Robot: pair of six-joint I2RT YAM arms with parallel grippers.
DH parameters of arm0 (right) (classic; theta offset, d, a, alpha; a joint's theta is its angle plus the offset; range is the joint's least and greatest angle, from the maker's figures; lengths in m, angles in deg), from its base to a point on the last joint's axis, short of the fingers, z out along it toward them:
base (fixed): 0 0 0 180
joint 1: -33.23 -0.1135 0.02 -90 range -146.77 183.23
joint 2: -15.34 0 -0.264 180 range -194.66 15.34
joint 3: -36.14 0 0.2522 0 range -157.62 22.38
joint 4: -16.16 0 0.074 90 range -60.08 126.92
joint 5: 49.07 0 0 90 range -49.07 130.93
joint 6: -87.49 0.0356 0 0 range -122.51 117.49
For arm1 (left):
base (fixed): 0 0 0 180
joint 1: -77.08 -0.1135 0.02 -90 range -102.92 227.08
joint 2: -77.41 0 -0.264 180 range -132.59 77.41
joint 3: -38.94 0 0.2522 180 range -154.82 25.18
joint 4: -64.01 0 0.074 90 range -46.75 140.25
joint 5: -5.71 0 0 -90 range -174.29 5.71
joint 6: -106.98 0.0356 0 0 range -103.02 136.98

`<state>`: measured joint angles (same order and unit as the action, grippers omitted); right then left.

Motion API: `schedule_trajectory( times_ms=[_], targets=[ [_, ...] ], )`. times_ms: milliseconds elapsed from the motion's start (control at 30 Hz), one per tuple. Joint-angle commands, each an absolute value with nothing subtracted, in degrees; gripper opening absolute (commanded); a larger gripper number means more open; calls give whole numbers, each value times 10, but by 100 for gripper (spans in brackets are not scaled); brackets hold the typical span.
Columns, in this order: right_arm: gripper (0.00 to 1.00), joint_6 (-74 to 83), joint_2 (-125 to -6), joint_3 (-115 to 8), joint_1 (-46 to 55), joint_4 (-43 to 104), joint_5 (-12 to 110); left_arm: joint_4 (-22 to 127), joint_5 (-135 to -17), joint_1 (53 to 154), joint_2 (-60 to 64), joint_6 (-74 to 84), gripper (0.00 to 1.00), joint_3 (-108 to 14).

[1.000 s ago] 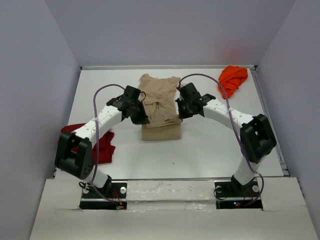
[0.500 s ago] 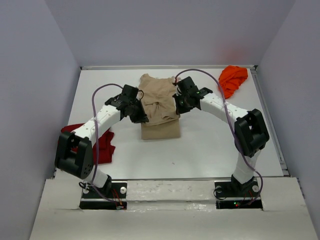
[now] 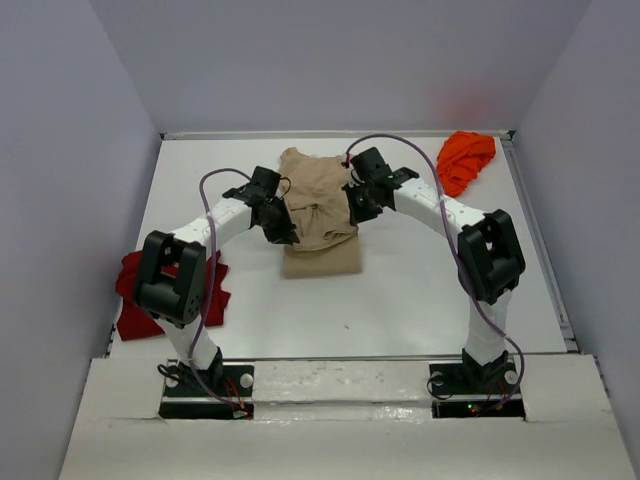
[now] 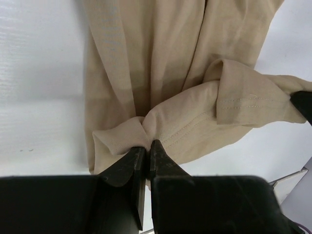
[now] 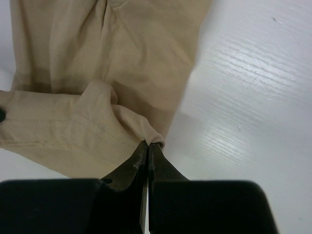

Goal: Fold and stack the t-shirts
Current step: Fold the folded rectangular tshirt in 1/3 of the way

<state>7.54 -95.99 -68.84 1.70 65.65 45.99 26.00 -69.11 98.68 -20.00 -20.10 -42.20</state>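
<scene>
Top view: tan t-shirt [image 3: 318,215] lies mid-frame, slightly above centre, on the white worktop [image 3: 400,290]. It is soft matte knit. Its lower part is a flat, roughly rectangular fold; the upper part is narrower and rumpled, w/ creases running lengthwise.

Left tool [image 3: 288,232] sits at the shirt's left edge in frame and right tool [image 3: 353,212] at its right edge, both arms bent inward over the cloth. A band of cloth is bunched up between the two tools.

Left wrist view: left tool [image 4: 147,146], w/ black wedge-shaped fingers, is nearly closed and pinches a twisted wad of tan fabric. A hem w/ a double stitch line runs from the pinch to the right of frame, where a dark tip shows at the frame edge.

Right wrist view: right tool [image 5: 147,146] has its fingers pressed together on a small corner of folded tan cloth. A stitched hem runs off to the left of frame, and the worktop at right shows a fine-lined white grain.

Dark red t-shirt [image 3: 130,300] is a crumpled heap at lower left of the worktop, partly under the left arm's elbow. Orange t-shirt [image 3: 465,158] is a loose bright clump at upper right, near the back corner, well apart from the tan one.
</scene>
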Motion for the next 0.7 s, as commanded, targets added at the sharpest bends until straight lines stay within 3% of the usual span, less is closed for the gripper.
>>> schedule_trajectory(
  times_ms=[0, 133, 333, 367, 400, 467, 500, 633, 667],
  targets=[
    [0, 63, -983, -713, 26, 664, 479, 271, -676, 975, -208, -193, 17, -458],
    [0, 59, -1011, -725, 31, 665, 485, 270, -671, 967, -225, -189, 20, -472],
    [0, 54, -1053, -761, 31, 668, 501, 275, -674, 956, -232, -189, 34, -480],
    [0, 51, -1059, -768, 31, 669, 505, 278, -674, 954, -233, -189, 39, -478],
    [0, 48, -1067, -774, 36, 671, 505, 277, -672, 950, -239, -187, 55, -478],
    [0, 43, -1073, -788, 36, 672, 514, 276, -671, 940, -244, -184, 70, -475],
    [0, 40, -1075, -791, 36, 672, 513, 277, -672, 938, -245, -184, 73, -475],
    [25, 29, -1095, -826, 47, 675, 515, 278, -679, 931, -248, -180, 78, -483],
    [36, 26, -1099, -845, 47, 675, 513, 278, -683, 931, -249, -179, 79, -488]
  ],
)
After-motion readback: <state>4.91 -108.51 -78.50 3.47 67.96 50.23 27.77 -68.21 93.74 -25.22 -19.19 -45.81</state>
